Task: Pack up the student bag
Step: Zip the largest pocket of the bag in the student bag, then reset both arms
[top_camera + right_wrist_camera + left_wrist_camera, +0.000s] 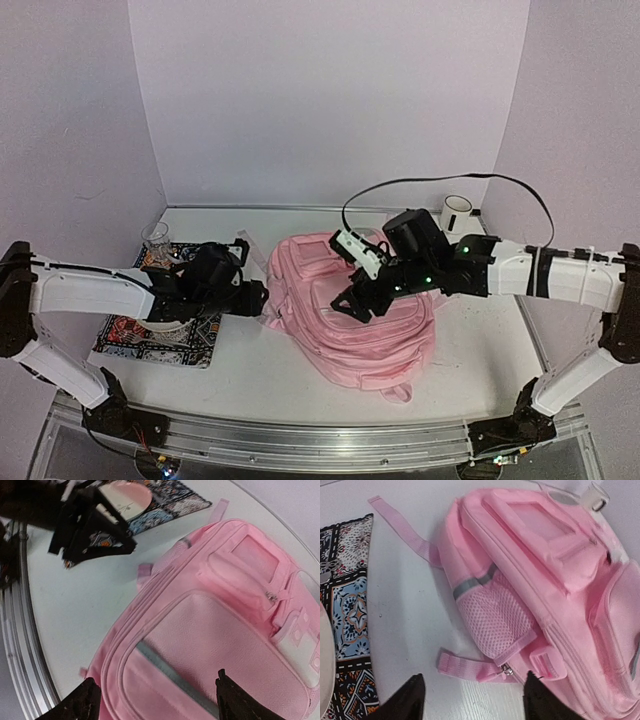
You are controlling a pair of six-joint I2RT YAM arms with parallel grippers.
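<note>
The pink student bag (345, 320) lies flat on the white table, front pockets up. It fills the left wrist view (555, 580) and the right wrist view (220, 630). My left gripper (255, 297) is open and empty at the bag's left side. Its jaws straddle a zipper pull (506, 670) and a short pink strap (462, 667) below the mesh side pocket (495, 617). My right gripper (352, 300) is open and empty. It hovers over the bag's large front pocket with its grey strip (175, 672).
A patterned cloth mat (160, 320) lies left of the bag, with a white plate (125, 497) on it. A clear glass (156, 237) stands at the mat's far end. A white mug (457, 213) stands at the back right. The metal front rail (300, 435) runs along the near edge.
</note>
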